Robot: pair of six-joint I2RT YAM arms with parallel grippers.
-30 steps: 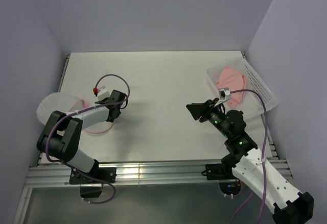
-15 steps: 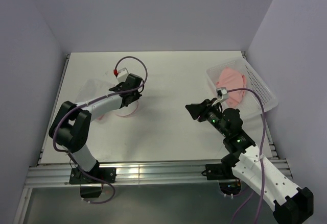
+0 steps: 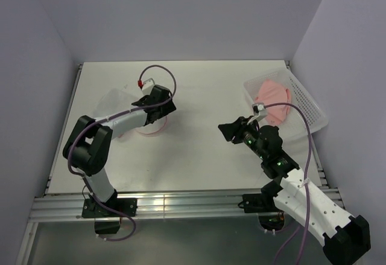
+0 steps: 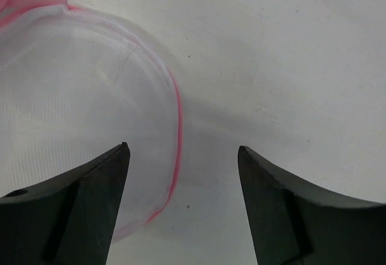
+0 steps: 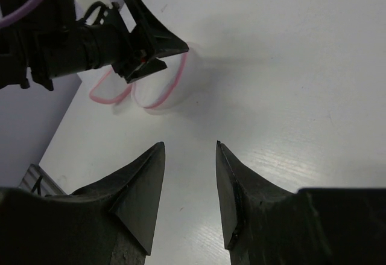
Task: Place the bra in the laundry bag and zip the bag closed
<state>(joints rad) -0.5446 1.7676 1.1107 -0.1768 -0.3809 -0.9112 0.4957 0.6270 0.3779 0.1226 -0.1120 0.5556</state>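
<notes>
The laundry bag (image 3: 140, 131), a translucent white mesh pouch with a pink rim, lies on the left half of the table. My left gripper (image 3: 158, 115) hovers just above its right edge. In the left wrist view that gripper (image 4: 182, 150) is open, and the bag's pink rim (image 4: 179, 114) runs between the jaws without touching either. The light-pink bra (image 3: 272, 98) sits in the white perforated basket (image 3: 307, 105) at the far right. My right gripper (image 3: 227, 131) is open and empty over mid-table, pointing left. Its own view shows the right gripper (image 5: 190, 145) facing the bag (image 5: 166, 87).
The basket stands against the right wall, behind my right arm. Grey walls close in the table on the left, back and right. A metal rail runs along the near edge (image 3: 181, 203). Bare white tabletop (image 3: 199, 96) lies between the bag and the basket.
My left gripper dragged the bag from the far left toward the table's middle, then opened and let go of its rim. The right arm only shifted slightly.
</notes>
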